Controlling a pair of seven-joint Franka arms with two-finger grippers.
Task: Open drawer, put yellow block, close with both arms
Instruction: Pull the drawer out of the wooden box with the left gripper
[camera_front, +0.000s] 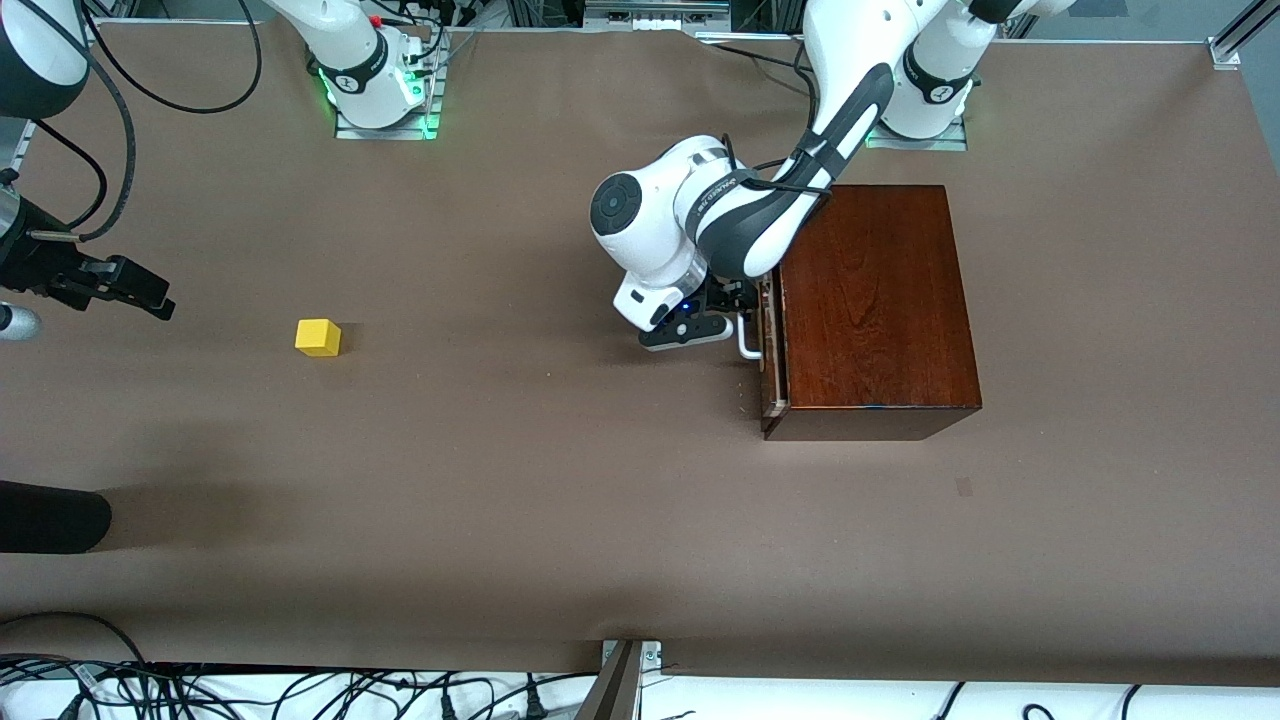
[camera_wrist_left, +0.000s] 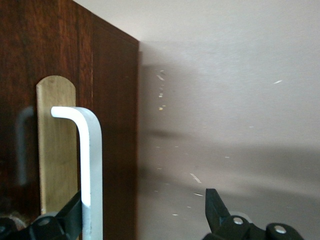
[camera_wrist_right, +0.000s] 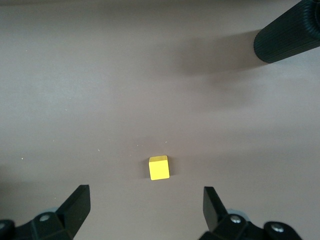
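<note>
Only the wrist views show both grippers gaping empty: left gripper (camera_wrist_left: 145, 215) around the drawer's handle (camera_wrist_left: 91, 170), right gripper (camera_wrist_right: 145, 207) above the yellow block (camera_wrist_right: 159, 167).

1. Table (camera_front: 560, 540): brown matte cover, fills the front view, faintly creased.
2. Black bar (camera_front: 50, 517): rounded end, at 8 o'clock on the table's edge, soft shadow beside it.
3. Ribbed black rod (camera_wrist_right: 287, 37): over the brown cover; it is item 2.
4. Cables (camera_front: 300, 690): black, tangled, 6 to 7 o'clock, off the table's edge.
5. Metal bracket (camera_front: 630, 655): 6 o'clock, at the edge.
6. Frame corner (camera_front: 1225, 45): silver, 2 o'clock.
</note>
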